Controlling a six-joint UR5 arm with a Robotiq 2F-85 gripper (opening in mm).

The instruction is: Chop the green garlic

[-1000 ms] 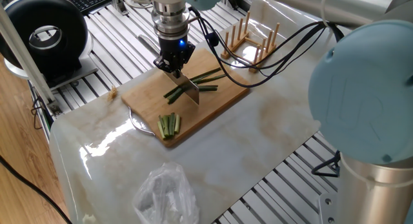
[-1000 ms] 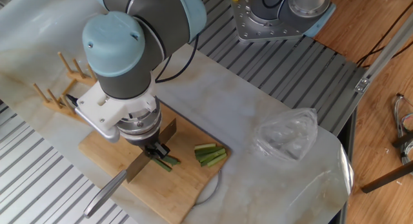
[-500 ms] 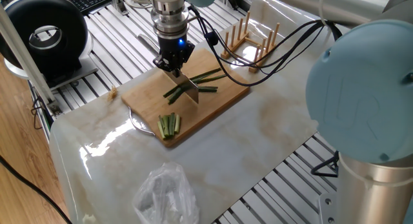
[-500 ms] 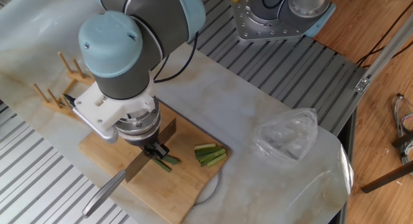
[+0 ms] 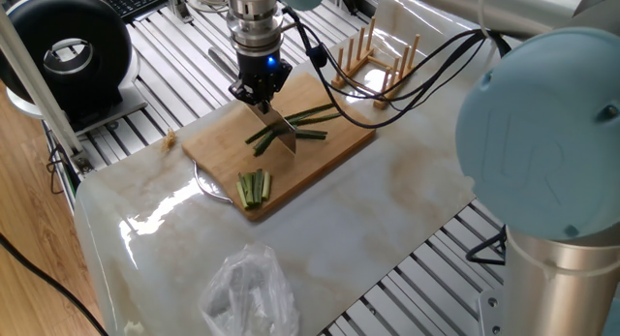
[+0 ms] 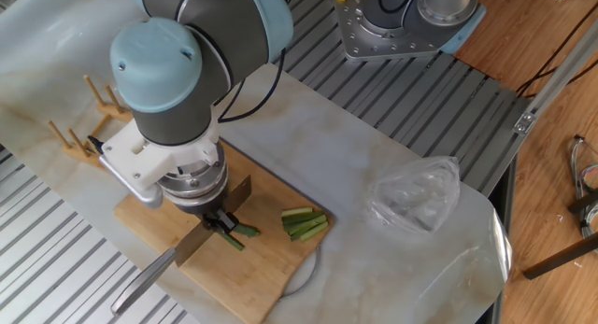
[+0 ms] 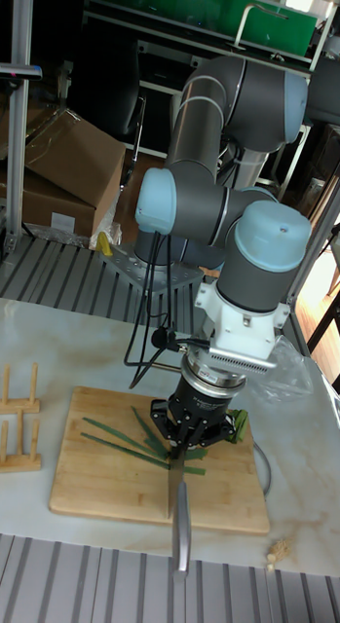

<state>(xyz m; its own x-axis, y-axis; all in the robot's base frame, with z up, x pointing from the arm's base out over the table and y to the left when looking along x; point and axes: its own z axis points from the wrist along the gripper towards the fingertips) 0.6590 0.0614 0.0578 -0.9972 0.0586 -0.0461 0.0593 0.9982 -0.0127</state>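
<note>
Shifting handle-ward, knife (image 6: 217, 241) rests across green garlic (image 5: 291, 128).

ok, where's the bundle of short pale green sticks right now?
In one fixed view the bundle lies at the near-left end of the cutting board, apart from the knife and the dark green garlic further up the board.

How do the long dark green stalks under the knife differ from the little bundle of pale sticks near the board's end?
The green garlic stalks are long, thin, dark green and fanned out loosely; the bundle of short sticks is stubby, paler yellow-green and packed neatly side by side. The stalks lie by the knife; the bundle lies apart. Both rest on the cutting board.
</note>
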